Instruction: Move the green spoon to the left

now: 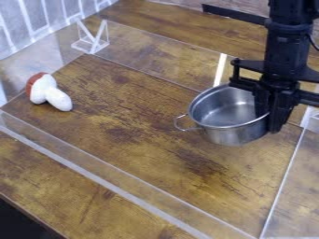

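Wood tabletop (pixel 125 121), walled in clear plastic. Steel bowl (pixel 230 114) at its right side, claw (pixel 281 119) clamped on the right rim, pointing down. No green spoon in view anywhere. Lower the bowl flat before you let go; then hunt the spoon.

A single camera looks down at a slant from above the near side of the wooden surface (pixel 125 121), facing its far edge. The metal bowl (pixel 228 114) sits right of centre at middle distance. Above the bowl, the arm bearing the gripper (pixel 281 119) is cropped by the top edge.
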Robot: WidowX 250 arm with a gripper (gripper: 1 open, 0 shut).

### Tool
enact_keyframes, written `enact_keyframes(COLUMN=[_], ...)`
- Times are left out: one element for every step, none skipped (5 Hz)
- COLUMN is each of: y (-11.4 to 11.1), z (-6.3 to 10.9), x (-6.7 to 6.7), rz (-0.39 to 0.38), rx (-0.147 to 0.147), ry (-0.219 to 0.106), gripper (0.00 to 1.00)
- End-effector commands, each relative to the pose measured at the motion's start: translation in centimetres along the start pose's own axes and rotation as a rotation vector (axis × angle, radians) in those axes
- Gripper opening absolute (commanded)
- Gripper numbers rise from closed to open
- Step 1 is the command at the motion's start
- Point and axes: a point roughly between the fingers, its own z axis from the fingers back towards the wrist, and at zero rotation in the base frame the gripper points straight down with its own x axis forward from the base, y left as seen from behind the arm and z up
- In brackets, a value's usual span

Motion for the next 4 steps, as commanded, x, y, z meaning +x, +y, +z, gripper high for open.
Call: enact_keyframes(y=[1.3,2.0,2.2,2.6], z=[4.5,5.6,6.6,7.3], x=[0.1,0.0,-0.1,-1.6], rz=[-0.078,-0.084,-0.094,-0.129], rx=[-0.034,-0.037,-0.047,-0.061], ry=[-0.12,-0.14,-0.16,-0.168], gripper=[0.0,0.0,0.0,0.0])
